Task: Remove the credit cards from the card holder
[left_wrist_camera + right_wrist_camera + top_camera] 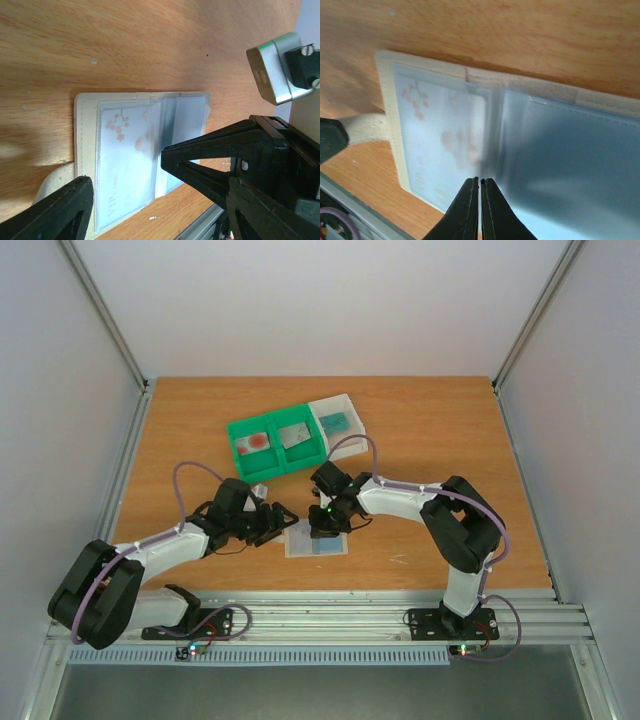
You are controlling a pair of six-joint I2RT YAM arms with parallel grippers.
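Now | wooden table (430, 440) | white walls (320, 300) | card holder (312, 543) lying open

The card holder (316, 540) lies open and flat on the table (420, 430) near its front edge. It is pale beige with stitched edges, its clear plastic pockets face up, and a rounded tab sits at one short side. One pocket holds a pale blue card (125, 160) printed with pink blossoms and "VIP card". A white card (257, 441) with a red circle and a grey card (297, 434) lie in separate compartments of the green tray (285, 464). A teal card (338, 421) lies in the white tray (331, 399).
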